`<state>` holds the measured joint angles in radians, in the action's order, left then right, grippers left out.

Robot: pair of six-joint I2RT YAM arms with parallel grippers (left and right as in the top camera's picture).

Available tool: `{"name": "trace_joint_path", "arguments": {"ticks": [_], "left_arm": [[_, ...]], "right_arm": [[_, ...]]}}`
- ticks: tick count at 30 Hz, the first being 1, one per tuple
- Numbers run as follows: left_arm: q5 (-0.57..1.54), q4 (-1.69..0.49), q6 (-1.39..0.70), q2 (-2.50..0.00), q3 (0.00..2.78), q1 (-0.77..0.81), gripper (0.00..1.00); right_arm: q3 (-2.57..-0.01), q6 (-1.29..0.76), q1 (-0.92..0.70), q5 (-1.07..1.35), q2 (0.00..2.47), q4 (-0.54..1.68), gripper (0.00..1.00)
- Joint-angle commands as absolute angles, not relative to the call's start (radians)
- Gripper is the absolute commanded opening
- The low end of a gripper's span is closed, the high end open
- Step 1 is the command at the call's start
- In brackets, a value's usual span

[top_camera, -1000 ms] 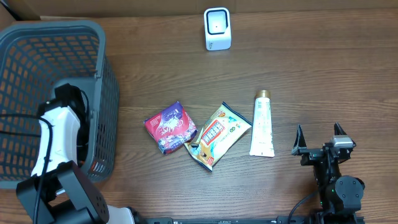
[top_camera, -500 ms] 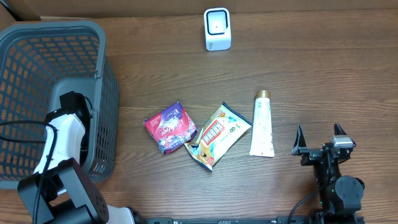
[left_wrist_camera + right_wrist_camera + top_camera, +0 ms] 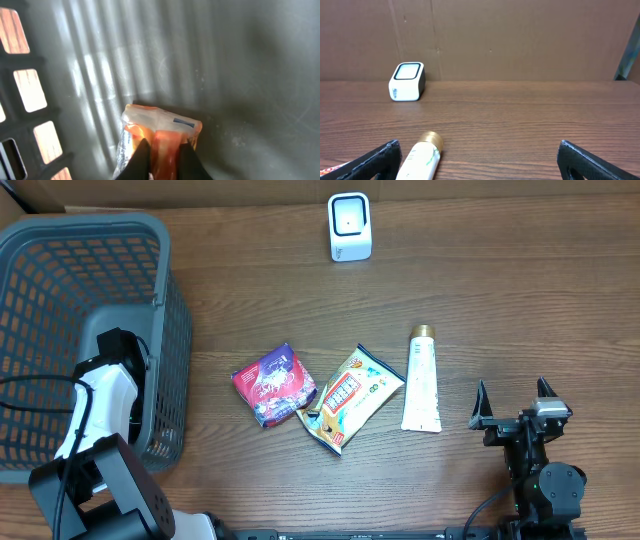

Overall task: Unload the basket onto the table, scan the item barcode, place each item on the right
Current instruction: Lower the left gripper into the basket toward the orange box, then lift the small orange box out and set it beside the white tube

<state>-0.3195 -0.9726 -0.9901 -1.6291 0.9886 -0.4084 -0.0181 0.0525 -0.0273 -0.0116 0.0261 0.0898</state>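
In the basket (image 3: 162,270) at the bench's (image 3: 520,300) left edge, the left jaws are pinched tight on an orange packet (image 3: 157,122). The scanner (image 3: 350,227) sits mid back edge, well to their right. The right jaws gape empty near the front right corner.

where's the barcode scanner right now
The white scanner sits at the far middle edge of the table in the overhead view, well beyond the tube and the yellow snack packet, right of the basket.
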Motion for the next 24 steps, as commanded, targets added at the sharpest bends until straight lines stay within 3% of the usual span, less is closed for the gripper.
{"name": "trace_joint_path", "arguments": {"ticks": [1,9,24], "left_arm": [[-0.326,-0.969,-0.995,-1.631,0.971,-0.415,0.04],[-0.333,-1.04,-0.94,-1.62,1.092,-0.415,0.04],[-0.367,-1.539,-0.835,-1.619,1.949,-0.414,0.04]], "right_arm": [[-0.008,0.048,-0.026,-0.021,0.02,0.082,1.0],[-0.008,0.048,-0.026,-0.021,0.02,0.082,1.0],[-0.008,0.048,-0.026,-0.021,0.02,0.082,1.0]]}}
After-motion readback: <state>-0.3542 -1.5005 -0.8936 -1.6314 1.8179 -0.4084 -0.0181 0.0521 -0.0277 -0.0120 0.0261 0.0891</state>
